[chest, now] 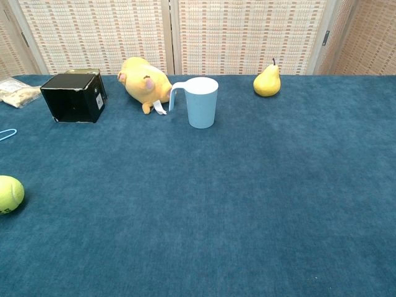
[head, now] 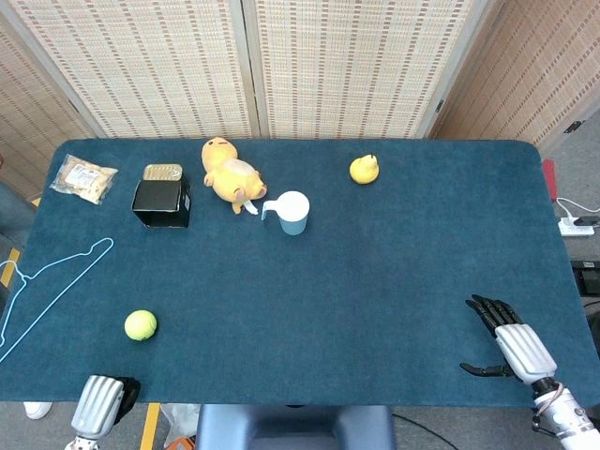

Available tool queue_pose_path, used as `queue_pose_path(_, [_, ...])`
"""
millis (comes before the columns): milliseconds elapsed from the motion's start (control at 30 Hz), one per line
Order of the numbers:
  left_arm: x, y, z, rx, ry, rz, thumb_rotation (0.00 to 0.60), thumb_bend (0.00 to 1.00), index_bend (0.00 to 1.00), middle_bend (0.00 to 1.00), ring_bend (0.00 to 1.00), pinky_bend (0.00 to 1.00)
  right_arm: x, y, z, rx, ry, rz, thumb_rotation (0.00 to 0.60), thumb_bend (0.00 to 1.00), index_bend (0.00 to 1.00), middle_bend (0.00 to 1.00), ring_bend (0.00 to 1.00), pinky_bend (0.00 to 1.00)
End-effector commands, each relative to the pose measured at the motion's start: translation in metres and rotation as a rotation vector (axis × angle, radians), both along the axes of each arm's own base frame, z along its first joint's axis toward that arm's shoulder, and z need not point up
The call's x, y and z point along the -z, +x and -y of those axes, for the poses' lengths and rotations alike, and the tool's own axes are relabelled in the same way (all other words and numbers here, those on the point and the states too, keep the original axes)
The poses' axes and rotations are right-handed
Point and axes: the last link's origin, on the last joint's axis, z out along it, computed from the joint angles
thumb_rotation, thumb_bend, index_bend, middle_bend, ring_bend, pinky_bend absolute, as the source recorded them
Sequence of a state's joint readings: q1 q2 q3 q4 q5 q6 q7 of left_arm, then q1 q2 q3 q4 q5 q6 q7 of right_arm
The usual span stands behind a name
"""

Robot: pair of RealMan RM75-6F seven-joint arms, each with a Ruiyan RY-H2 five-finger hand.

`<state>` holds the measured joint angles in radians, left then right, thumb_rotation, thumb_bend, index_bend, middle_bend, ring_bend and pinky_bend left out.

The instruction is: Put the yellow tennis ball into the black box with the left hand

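The yellow tennis ball [head: 141, 324] lies on the blue table near the front left; the chest view shows it at the left edge [chest: 9, 193]. The black box [head: 161, 202] stands open-topped at the back left [chest: 74, 97]. My left hand [head: 101, 405] hangs over the table's front edge, down and left of the ball and apart from it. Only its silver back and a bit of dark finger show. My right hand [head: 511, 342] rests at the front right with fingers spread and nothing in it. Neither hand appears in the chest view.
A yellow plush toy [head: 231, 175] and a light blue cup [head: 293, 212] sit right of the box. A tin [head: 162, 172] is behind the box, a snack bag [head: 84, 178] to its left. A pear [head: 364, 169] is at the back; a wire hanger [head: 52, 286] lies at the left edge.
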<state>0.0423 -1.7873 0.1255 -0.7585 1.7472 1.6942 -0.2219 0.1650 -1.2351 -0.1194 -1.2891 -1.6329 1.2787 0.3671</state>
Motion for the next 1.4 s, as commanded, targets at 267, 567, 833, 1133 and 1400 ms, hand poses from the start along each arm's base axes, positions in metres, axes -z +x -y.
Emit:
queue_pose_path(267, [0.01, 0.002, -0.032, 0.029, 0.113, -0.07, 0.6, 0.82, 1.0, 1.0, 1.0, 1.0, 0.001, -0.001, 0.002, 0.01, 0.001, -0.006, 0.506, 0.0, 0.0, 0.0, 0.0, 0.0])
queue_pose_path(567, [0.02, 0.0, -0.03, 0.022, 0.102, -0.115, 0.6, 0.82, 1.0, 1.0, 1.0, 1.0, -0.001, -0.002, 0.002, 0.011, 0.0, 0.0, 0.506, 0.0, 0.0, 0.0, 0.0, 0.0])
queue_pose_path(833, [0.027, 0.005, -0.034, 0.049, 0.059, -0.108, 0.6, 0.82, 1.0, 1.0, 1.0, 1.0, -0.003, -0.003, 0.001, 0.012, -0.005, 0.011, 0.506, 0.0, 0.0, 0.0, 0.0, 0.0])
queue_pose_path(1133, [0.026, 0.011, -0.045, 0.027, 0.029, -0.091, 0.6, 0.83, 1.0, 1.0, 1.0, 1.0, -0.004, -0.007, 0.002, 0.034, -0.009, 0.016, 0.506, 0.0, 0.0, 0.0, 0.0, 0.0])
queue_pose_path(1400, [0.023, 0.007, -0.055, -0.022, 0.029, -0.105, 0.6, 0.83, 1.0, 1.0, 1.0, 1.0, -0.003, -0.016, 0.0, 0.072, -0.01, 0.013, 0.506, 0.0, 0.0, 0.0, 0.0, 0.0])
